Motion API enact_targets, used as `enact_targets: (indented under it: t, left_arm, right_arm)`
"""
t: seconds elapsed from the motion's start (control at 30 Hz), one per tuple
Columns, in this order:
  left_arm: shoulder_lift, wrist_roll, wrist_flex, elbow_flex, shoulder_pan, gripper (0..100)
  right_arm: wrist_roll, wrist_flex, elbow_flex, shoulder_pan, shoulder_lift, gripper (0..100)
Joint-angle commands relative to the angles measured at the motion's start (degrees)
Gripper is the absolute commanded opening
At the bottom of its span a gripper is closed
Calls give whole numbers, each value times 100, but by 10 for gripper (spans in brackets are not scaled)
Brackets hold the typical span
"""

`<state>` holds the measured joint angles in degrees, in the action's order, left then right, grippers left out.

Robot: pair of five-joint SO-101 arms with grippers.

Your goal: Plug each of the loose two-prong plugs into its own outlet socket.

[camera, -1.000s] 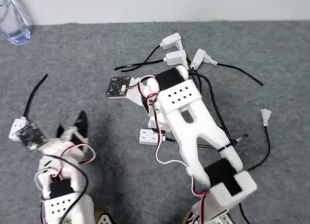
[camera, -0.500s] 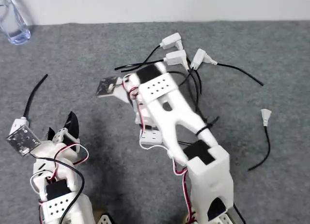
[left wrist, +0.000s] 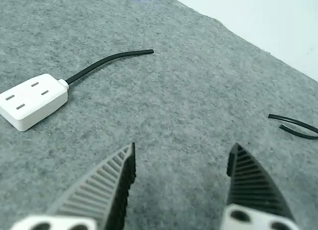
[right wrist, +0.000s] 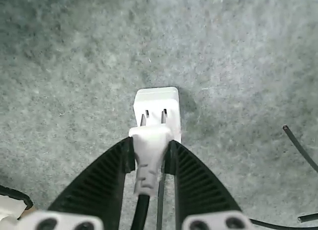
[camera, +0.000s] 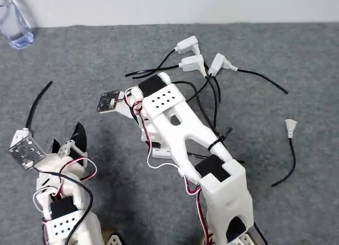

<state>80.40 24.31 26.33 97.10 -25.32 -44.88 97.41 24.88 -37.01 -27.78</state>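
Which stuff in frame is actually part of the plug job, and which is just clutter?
Job:
- two-prong plug clamped in the right gripper, prongs toward an outlet socket
- second outlet socket ahead of the open left gripper
- already in outlet sockets: top plug, middle plug, angled plug
- loose: small plug off by itself

Lying about:
- clear bottle
- grey mat

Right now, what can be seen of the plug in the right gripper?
The plug is white, plastic-looking, with two metal prongs and a black cord trailing back. The right gripper clamps its body between black ribbed fingers. Its bare prongs point at a white outlet socket on the grey mat, not yet inserted.
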Motion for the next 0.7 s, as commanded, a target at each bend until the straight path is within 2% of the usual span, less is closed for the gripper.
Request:
enact_targets:
  t: [0.0,0.67]
  left_arm:
    - [18,-62,53,-31,-35,287]
    - [44,-70,185,-31,-35,287]
  right_arm:
    - [18,57,281,22,40,9]
    - [-114,66,308,57,-462,9]
